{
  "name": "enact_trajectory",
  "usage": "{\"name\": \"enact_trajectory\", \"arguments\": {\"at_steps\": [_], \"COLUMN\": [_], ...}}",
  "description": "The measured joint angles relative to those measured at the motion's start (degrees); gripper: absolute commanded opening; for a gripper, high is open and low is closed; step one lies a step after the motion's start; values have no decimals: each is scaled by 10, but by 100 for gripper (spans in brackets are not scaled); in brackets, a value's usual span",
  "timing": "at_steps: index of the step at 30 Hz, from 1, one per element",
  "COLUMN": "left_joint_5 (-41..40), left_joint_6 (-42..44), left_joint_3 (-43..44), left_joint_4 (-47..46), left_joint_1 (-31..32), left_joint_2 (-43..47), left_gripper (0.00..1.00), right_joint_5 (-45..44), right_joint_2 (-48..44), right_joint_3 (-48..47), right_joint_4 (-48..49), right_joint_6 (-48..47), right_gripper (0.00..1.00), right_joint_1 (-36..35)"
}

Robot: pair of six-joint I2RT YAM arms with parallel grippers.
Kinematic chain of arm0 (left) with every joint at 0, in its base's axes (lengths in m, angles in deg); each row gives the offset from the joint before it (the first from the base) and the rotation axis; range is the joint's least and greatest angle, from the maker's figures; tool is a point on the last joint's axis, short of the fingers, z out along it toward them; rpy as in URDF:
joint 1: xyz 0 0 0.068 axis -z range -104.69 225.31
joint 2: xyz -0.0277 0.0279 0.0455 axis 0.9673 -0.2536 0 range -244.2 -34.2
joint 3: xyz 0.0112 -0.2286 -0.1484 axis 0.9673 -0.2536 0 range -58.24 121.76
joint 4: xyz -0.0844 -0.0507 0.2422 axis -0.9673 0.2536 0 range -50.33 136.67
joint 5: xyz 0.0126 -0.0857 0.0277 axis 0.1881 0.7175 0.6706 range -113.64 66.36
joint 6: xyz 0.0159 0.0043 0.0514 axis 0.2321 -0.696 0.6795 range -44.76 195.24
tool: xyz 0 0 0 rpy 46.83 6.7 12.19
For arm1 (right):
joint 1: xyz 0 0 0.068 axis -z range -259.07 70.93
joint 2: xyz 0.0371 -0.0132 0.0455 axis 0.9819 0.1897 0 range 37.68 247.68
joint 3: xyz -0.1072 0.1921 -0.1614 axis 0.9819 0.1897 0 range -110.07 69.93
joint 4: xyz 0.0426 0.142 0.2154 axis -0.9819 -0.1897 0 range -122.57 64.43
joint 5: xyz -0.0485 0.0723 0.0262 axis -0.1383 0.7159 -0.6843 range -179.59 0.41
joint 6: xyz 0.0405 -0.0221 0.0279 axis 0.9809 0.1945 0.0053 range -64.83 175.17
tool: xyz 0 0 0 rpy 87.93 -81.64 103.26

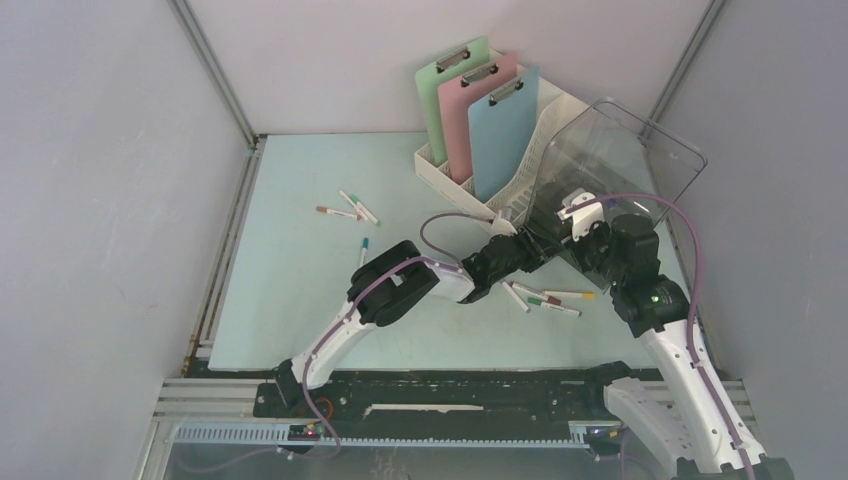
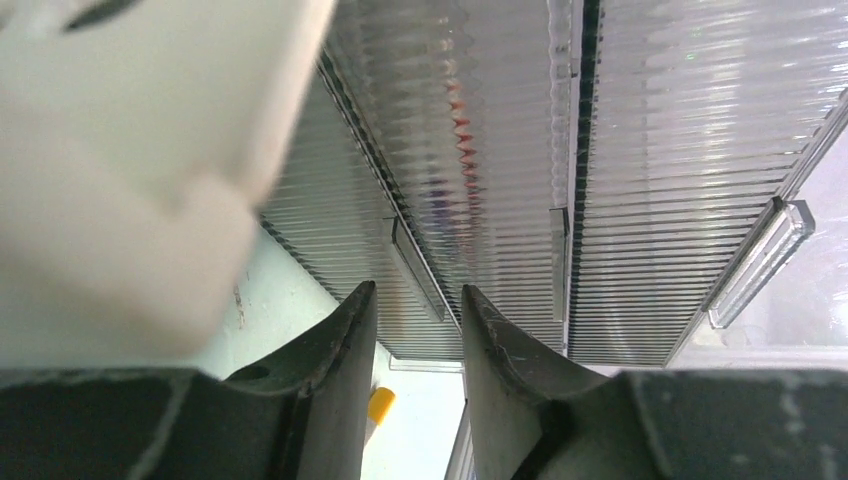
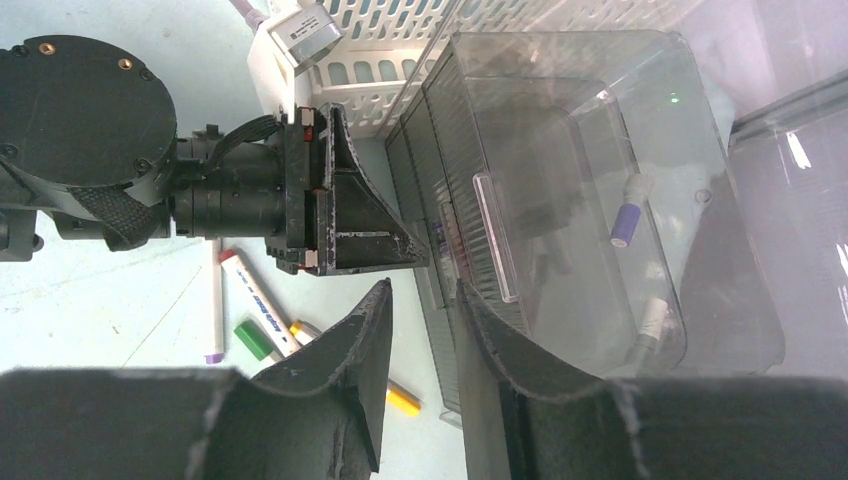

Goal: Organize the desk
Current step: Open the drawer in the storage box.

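The pale mint-blue desk (image 1: 300,280) carries loose markers. A clear smoky ribbed bin (image 1: 620,160) stands tilted at the right, beside the white rack. My right gripper (image 1: 572,215) straddles the bin's wall (image 3: 445,250), one finger inside and one outside, and is partly open. Two markers (image 3: 630,215) lie inside the bin. My left gripper (image 1: 525,240) reaches in from the left. Its jaws are slightly apart and hold nothing (image 2: 415,290), with the tips against the bin's ribbed outside (image 2: 650,150).
A white rack (image 1: 440,175) holds green (image 1: 440,100), pink (image 1: 475,110) and blue (image 1: 503,130) clipboards. Several markers (image 1: 545,298) lie under the arms. More markers (image 1: 345,208) lie at mid-left, and a single one (image 1: 363,248) lies nearer. Walls close in on three sides.
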Motion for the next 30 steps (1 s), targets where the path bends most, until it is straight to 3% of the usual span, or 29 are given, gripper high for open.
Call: {"name": "enact_trajectory", "arguments": {"at_steps": [10, 30], "left_joint_5": [-27, -27], "left_joint_6": [28, 76], "left_joint_3": [19, 25], "left_joint_4": [57, 54], "left_joint_1": [0, -2], "left_joint_2": [0, 0], "left_gripper": [33, 42], "right_joint_5": [0, -3], "right_joint_2": [0, 0], "right_joint_3": [0, 1], "right_joint_4": [3, 5], "right_joint_6": [0, -3], "right_gripper": [37, 37], "right_joint_1": [-2, -8]}}
